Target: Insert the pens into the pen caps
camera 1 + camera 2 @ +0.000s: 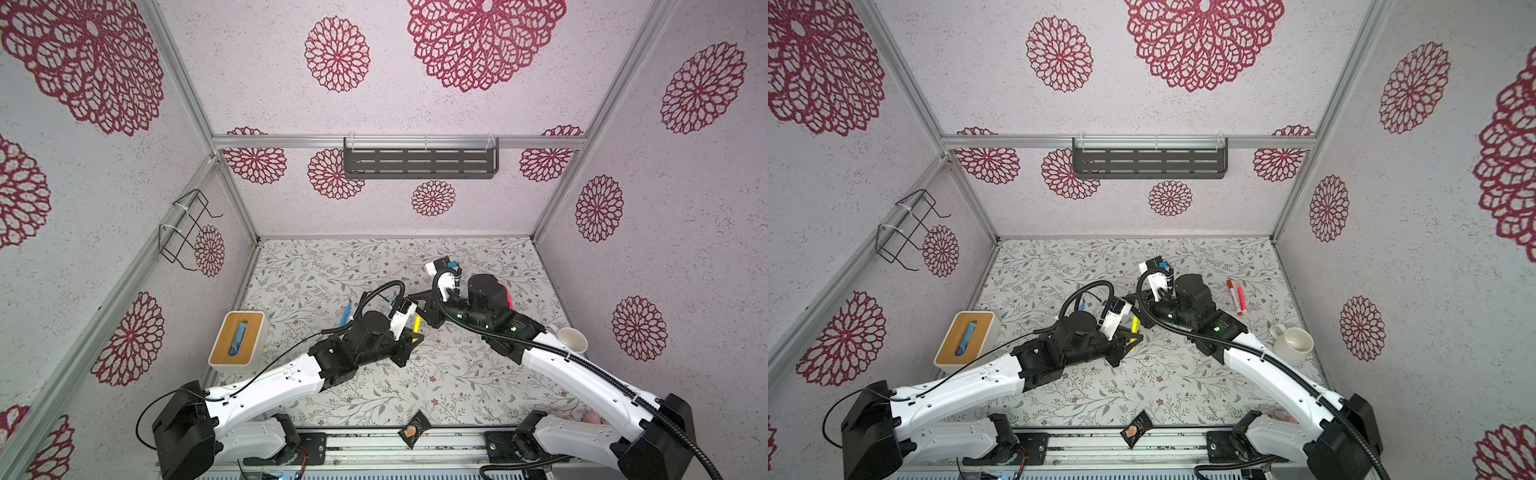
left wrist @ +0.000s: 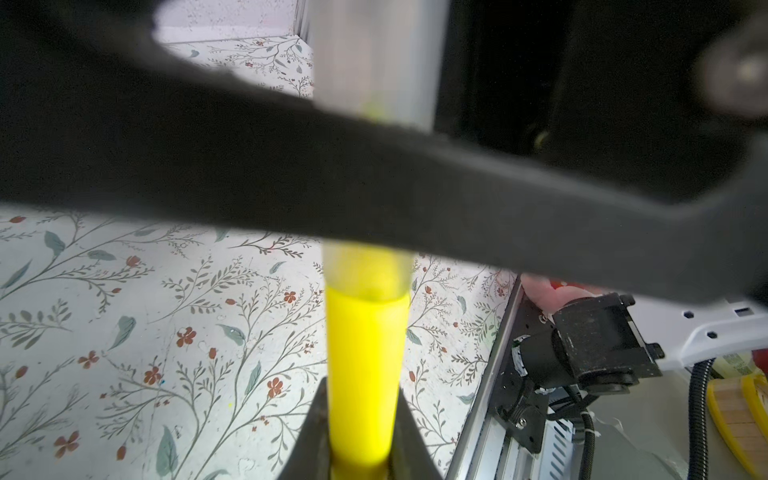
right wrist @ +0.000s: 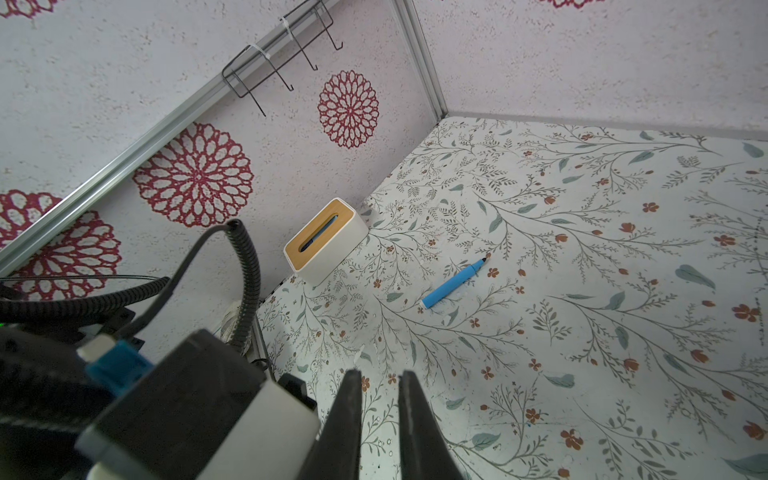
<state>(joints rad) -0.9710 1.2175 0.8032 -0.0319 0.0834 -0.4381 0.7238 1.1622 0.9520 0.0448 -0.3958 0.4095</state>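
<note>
Blurred bar (image 2: pixel 415 199) hides part of yellow pen (image 2: pixel 365 340) in left end effector (image 2: pixel 360 399)

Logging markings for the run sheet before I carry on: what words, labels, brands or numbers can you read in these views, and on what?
Nothing can be read in any view.
Dark packet at the front edge of the table: print too small.
Sticker at the edge of the left wrist view: blurred.
Yellow pen, blue pen: no lettering shows.
</note>
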